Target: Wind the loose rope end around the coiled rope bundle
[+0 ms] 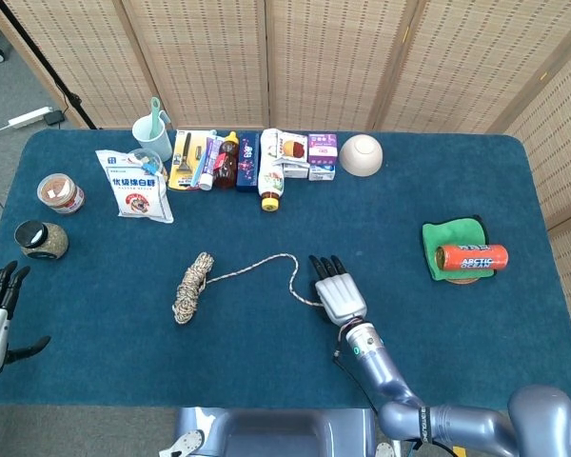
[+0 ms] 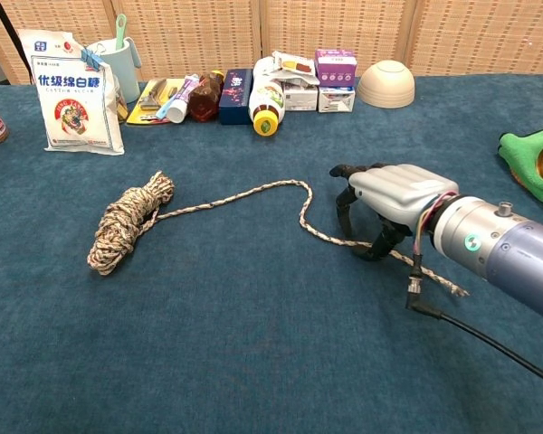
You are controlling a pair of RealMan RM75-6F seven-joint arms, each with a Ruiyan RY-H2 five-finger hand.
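While palm-down, right hand (image 2: 394, 194) over rope (image 2: 253, 192)

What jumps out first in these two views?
The right hand sits palm-down mid-table over the loose rope end, fingers arched onto the cloth astride it; whether it grips is unclear. The cord snakes left to the coiled rope bundle. The orange can on the green cloth stands out at the right.
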